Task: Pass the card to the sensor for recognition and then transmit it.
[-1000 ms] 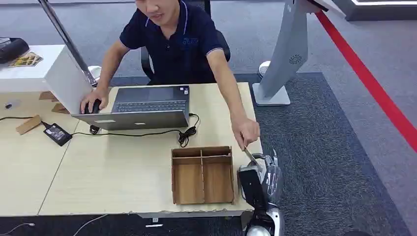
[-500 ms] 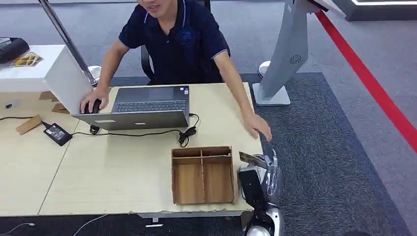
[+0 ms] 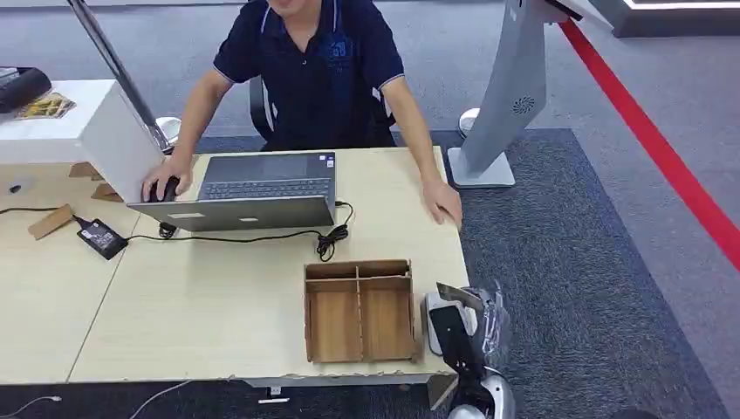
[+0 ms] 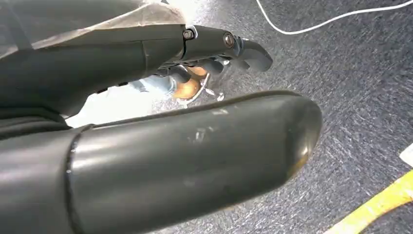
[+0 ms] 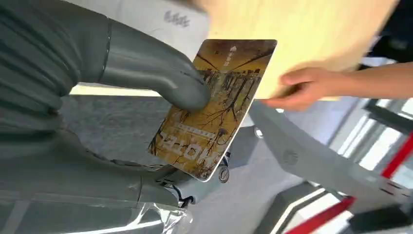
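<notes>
A yellow-brown card (image 5: 214, 107) with a printed picture is pinched between the thumb and fingers of my right hand (image 5: 122, 73). In the head view that right hand (image 3: 462, 330) is just off the table's front right corner, and the card (image 3: 458, 294) sticks up from it. A person's hand (image 3: 443, 202) rests on the table's right edge, apart from the card, and the same person's hand (image 5: 302, 87) lies beyond the card in the right wrist view. My left hand (image 4: 160, 151) hangs over grey carpet, fingers apart, holding nothing.
A wooden divided box (image 3: 359, 305) stands just left of my right hand. A laptop (image 3: 262, 188) with its cable lies in front of the seated person. A grey-white stand (image 3: 510, 96) rises from the carpet past the table's far right corner. A red floor line (image 3: 663, 157) runs at right.
The person has let go of the card and drawn the hand back along the table's right edge. My right hand, holding the card, has shifted slightly toward me.
</notes>
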Controlling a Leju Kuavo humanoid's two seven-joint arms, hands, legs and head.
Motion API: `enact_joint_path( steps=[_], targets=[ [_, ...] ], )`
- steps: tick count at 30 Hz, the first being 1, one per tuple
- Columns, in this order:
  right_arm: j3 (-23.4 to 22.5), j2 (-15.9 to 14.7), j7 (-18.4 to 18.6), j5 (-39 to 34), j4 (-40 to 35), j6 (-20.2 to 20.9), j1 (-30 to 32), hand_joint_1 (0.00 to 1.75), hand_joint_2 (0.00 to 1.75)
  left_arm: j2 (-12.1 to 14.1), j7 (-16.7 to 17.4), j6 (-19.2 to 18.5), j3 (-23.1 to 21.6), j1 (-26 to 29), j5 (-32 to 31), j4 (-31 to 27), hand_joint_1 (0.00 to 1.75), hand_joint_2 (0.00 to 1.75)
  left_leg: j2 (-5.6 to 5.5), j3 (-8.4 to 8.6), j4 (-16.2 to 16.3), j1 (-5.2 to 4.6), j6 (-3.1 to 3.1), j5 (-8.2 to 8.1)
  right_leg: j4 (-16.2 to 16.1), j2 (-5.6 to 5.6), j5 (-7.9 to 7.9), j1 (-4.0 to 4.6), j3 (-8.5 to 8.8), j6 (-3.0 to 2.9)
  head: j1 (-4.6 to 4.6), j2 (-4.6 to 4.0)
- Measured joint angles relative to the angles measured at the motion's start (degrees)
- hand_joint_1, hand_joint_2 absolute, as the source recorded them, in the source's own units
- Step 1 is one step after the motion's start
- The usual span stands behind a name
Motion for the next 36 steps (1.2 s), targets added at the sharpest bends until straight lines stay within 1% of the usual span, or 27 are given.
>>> enact_joint_path(
  steps=[5, 10, 23, 30, 36],
  targets=[
    [-3.6, -0.3, -1.2, 0.6, 5.5, 0.0, -0.1, 1.75, 1.75, 0.0, 0.2, 0.0, 0.0, 0.0, 0.2, 0.0, 0.0, 0.0, 0.0, -0.01, 0.0, 0.0, 0.0, 0.0, 0.0, 0.01, 0.0, 0.0, -0.01, 0.0, 0.0, 0.0],
    [-5.9, -0.2, -1.9, 1.3, 9.8, -0.2, -1.5, 1.75, 1.75, 0.0, 0.3, 0.0, 0.0, 0.0, 0.3, 0.0, 0.0, 0.0, 0.02, 0.06, 0.0, 0.01, 0.0, 0.0, 0.0, 0.02, 0.0, 0.02, 0.03, 0.0, -0.02, 0.0],
    [-8.4, 0.2, -2.8, 1.4, 14.7, -0.2, -3.4, 1.75, 1.75, 0.0, 0.3, 0.0, 0.0, 0.0, 0.4, 0.0, 0.0, 0.0, 0.04, 0.23, 0.0, 0.01, 0.0, 0.0, 0.0, 0.03, 0.01, 0.02, 0.21, 0.0, 0.0, 0.0],
    [-9.0, 1.3, -6.3, 1.4, 14.8, -0.2, -3.8, 1.75, 1.75, 0.0, 0.1, 0.0, 0.0, 0.0, 0.3, 0.0, 0.0, 0.0, 0.04, 0.23, 0.0, 0.01, -0.02, 0.01, 0.0, 0.04, 0.03, 0.02, 0.22, -0.02, 0.0, 0.0],
    [-10.4, 4.2, -11.5, 1.9, 10.7, -0.2, -3.0, 1.75, 1.75, 0.0, 0.1, 0.0, 0.0, 0.0, 0.2, 0.0, 0.0, 0.0, 0.03, 0.17, 0.0, 0.02, -0.04, 0.04, 0.0, 0.03, 0.07, 0.02, 0.16, -0.02, 0.0, 0.0]
  ],
)
